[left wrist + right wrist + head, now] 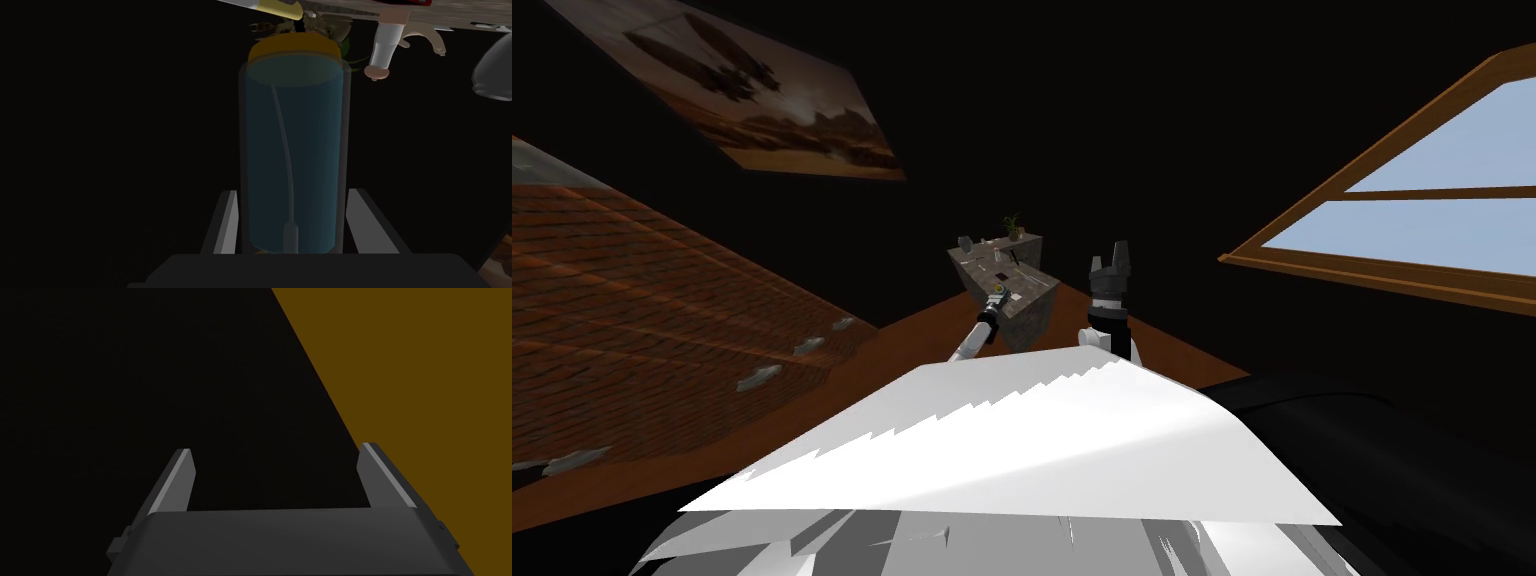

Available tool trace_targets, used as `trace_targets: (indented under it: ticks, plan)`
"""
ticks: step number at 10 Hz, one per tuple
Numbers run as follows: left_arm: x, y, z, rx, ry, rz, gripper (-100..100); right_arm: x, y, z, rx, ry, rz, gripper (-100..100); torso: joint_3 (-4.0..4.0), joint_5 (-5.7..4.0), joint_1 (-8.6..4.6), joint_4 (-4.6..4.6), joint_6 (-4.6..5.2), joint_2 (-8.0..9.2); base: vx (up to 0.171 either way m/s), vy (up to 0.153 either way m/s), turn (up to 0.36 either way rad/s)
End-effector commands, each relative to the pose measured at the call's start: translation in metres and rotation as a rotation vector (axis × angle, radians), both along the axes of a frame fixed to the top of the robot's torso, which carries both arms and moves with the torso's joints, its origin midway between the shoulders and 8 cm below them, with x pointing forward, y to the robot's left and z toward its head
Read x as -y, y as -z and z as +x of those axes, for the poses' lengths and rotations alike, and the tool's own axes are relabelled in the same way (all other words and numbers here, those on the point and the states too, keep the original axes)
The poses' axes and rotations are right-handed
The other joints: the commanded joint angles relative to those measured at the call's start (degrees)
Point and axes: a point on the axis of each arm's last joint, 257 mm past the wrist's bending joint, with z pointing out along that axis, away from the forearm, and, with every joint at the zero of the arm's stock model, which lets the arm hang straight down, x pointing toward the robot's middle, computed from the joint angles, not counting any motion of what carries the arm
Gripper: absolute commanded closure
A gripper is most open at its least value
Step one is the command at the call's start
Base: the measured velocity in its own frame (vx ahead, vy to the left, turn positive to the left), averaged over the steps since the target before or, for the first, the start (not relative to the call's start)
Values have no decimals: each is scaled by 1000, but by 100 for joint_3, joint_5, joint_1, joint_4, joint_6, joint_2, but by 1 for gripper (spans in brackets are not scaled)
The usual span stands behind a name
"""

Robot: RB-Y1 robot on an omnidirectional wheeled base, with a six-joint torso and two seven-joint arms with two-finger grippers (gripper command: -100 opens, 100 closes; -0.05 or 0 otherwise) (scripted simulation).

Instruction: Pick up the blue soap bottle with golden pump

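Left hand (292,191) gripping blue bottle (292,140) (arm outstretched), right hand (275,448) raised

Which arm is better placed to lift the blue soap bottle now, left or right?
Left. The left gripper is shut on the blue soap bottle, its fingers pressing the sides near the top. The right gripper is open, with nothing between its fingers.

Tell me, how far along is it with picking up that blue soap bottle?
Looks done: the reach and grip, as the left claw is shut on the sides of the blue soap bottle. In hand: the lift; I cannot tell if it is off the grey counter yet. Left: raising it clear. The right claw is open, empty.
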Motion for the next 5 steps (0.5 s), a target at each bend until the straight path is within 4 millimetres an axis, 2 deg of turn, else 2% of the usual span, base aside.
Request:
trace_targets:
  ticks: [1, 4, 5]
  plan:
    - [1, -3, -1, 10, 3, 7, 100, 0, 0, 0, 0, 0, 0, 0, 0, 0, 0, 0, 0, 0, 5, 11, 8]
    - [2, -4, -1, 22, 8, 32, 100, 0, 0, 0, 0, 0, 0, 0, 2, -9, -24, 1, 3, 3, -1, -2, -1]
    - [2, -4, -1, 22, 8, 33, 0, 0, 0, 0, 0, 0, 0, 0, 2, -10, -25, 2, 3, 3, 0, 0, 0]
